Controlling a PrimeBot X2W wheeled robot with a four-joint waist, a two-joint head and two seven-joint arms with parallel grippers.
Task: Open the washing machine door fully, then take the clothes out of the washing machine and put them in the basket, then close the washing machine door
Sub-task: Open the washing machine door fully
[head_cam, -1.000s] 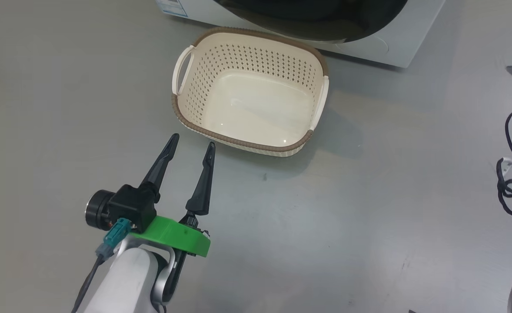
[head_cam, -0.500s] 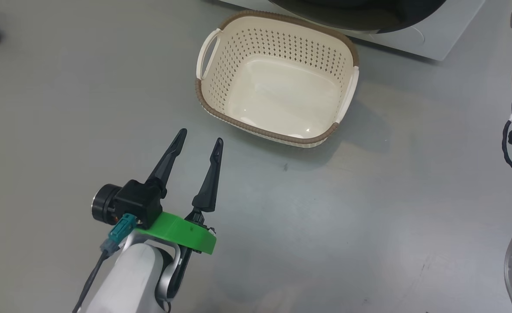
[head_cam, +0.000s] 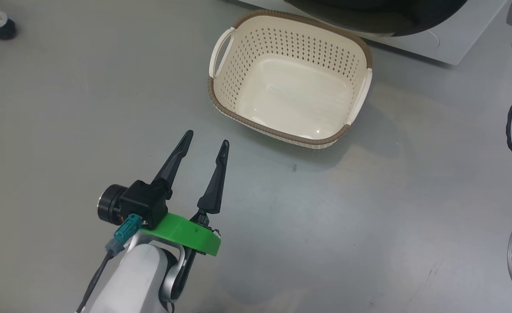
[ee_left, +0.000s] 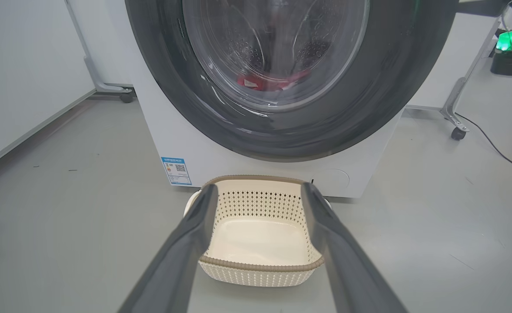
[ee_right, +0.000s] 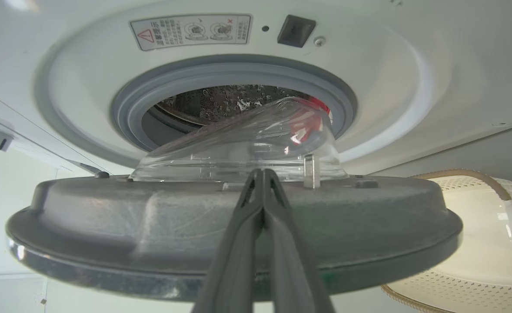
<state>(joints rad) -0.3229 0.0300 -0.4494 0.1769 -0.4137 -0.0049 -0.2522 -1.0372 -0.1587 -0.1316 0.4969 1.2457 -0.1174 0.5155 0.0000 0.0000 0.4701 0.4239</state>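
- The right claw (ee_right: 262,174) has its fingers pressed together with nothing seen between them. Its tips are at the inner face of the door (ee_right: 151,221); they probably touch it, though the angle leaves that unsure.
- The left claw (head_cam: 207,138) has its fingers apart and empty. It hangs over the floor (head_cam: 64,130) near the basket (head_cam: 277,130) and points toward it.
- The door stands partly open, its glass bowl (ee_right: 238,148) clear of the gasket (ee_right: 125,108).
- The clothes (ee_right: 310,119), red, lie inside the washer (ee_right: 412,69) and show through the glass.
- The basket sits empty on the floor just before the washer.
- The step in hand looks like opening the door. The next move calls for swinging it wide, so the mouth is clear before a claw reaches in.
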